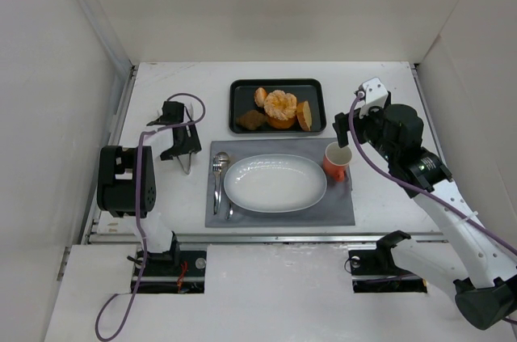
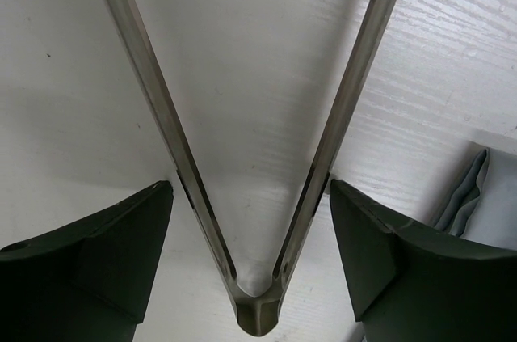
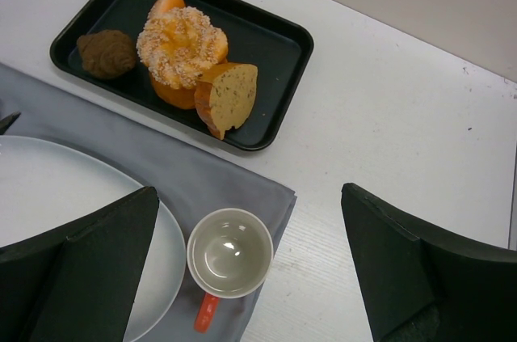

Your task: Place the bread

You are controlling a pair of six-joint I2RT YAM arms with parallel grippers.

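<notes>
The bread [image 1: 260, 97] is a small glossy orange roll at the back of the black tray [image 1: 242, 87], behind the round segmented pastry [image 1: 279, 107]. In the right wrist view the bread [image 3: 167, 4] is partly hidden by that pastry [image 3: 179, 44]. My right gripper [image 1: 347, 128] is open and empty above the orange cup; in its own view the right gripper [image 3: 250, 192] is well short of the tray [image 3: 279, 43]. My left gripper [image 1: 179, 144] is open at the left of the table. In its own view the left gripper [image 2: 250, 190] straddles metal tongs [image 2: 258, 310].
A dark brown chunk [image 1: 252, 120] and a cut loaf piece [image 1: 304, 115] also lie in the tray. A white oval plate [image 1: 275, 183], a spoon [image 1: 219, 172] and the orange cup [image 1: 337, 161] sit on a grey mat [image 1: 339, 209]. White walls enclose the table.
</notes>
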